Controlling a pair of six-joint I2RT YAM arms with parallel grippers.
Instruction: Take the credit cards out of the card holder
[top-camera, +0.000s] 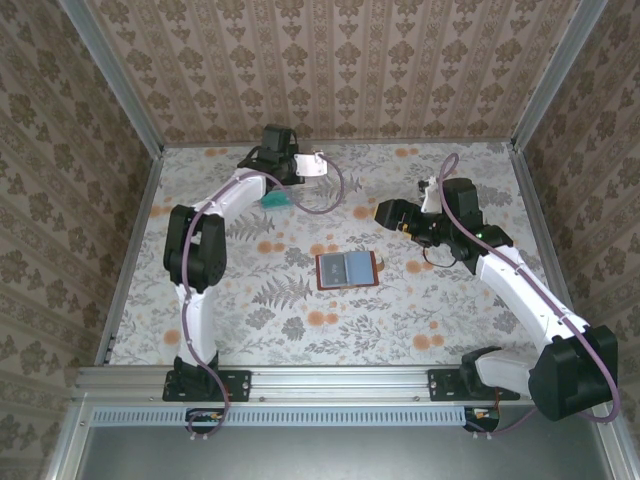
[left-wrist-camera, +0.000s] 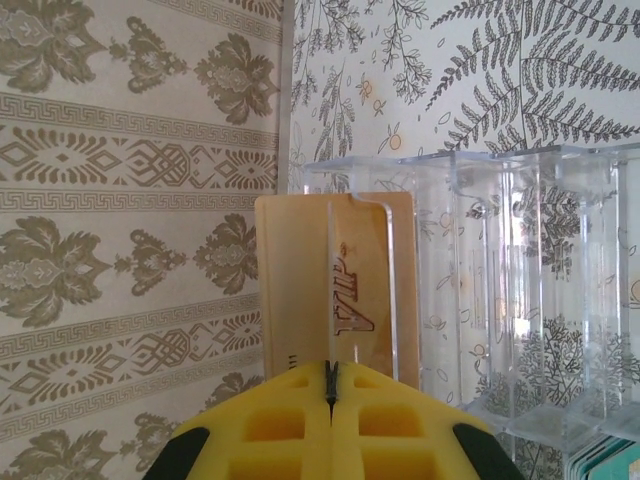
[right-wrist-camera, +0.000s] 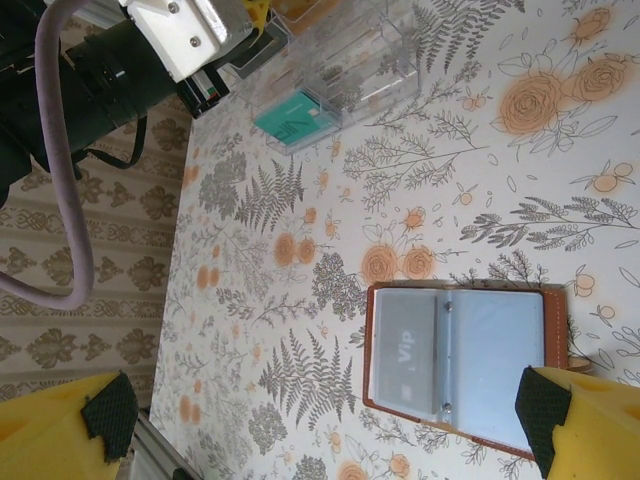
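- Floral-print desk (top-camera: 250, 330), enclosed by patterned walls (top-camera: 330, 60).
- Toward the far-left corner, the left end effector (left-wrist-camera: 330, 388) is closed and empty in front of the orange-tan card (left-wrist-camera: 335, 290), which stands upright at the end compartment of the clear tray (left-wrist-camera: 520, 280).
- A teal-green card (right-wrist-camera: 295, 115) lies flat at the tray's edge.
- Mid-desk, the card holder (top-camera: 347, 270) lies open, pockets up, with a pocketed card (right-wrist-camera: 405, 365) marked "Vip".
- The right end effector (right-wrist-camera: 325, 420) is spread wide and empty near the holder.
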